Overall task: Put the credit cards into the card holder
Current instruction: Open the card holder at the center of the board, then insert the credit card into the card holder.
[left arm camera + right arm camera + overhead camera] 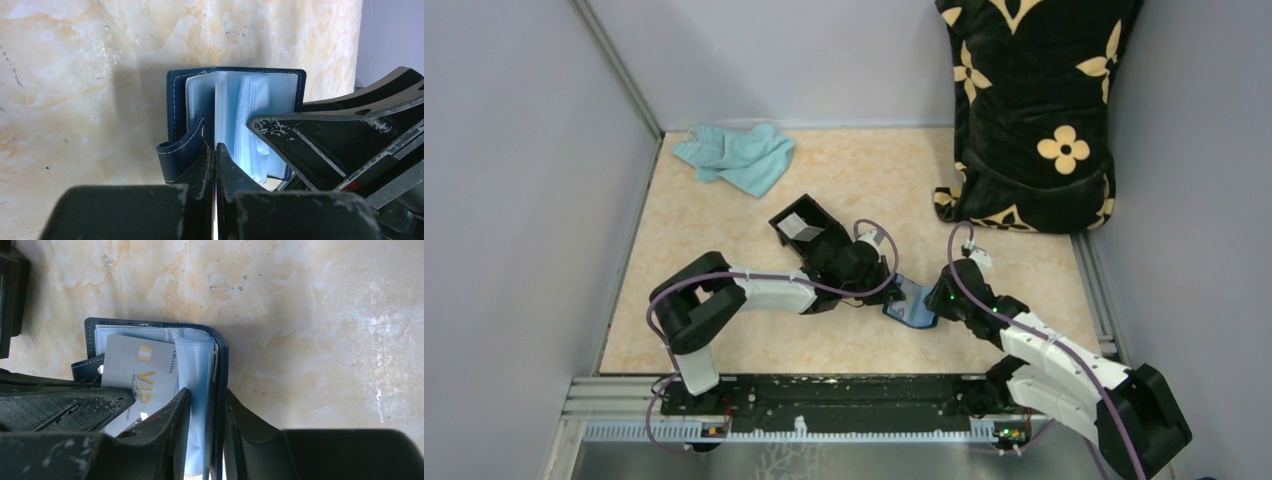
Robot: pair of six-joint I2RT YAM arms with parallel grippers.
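The left gripper [215, 150] was clenched on the grey VIP card [135, 365], which showed edge-on between its fingertips and lay against the clear sleeves of the open navy card holder [176, 100]. The right gripper [207, 402] had the holder's cover and a sleeve between its open fingers. The holder sat right of the middle of the bench [874, 170], toward its near edge. Behind it a black box [778, 222] held another pale card [800, 227]. A teal cloth [736, 155] lay at the far-left corner, and a flowered black cushion [1034, 100] at the far-right.
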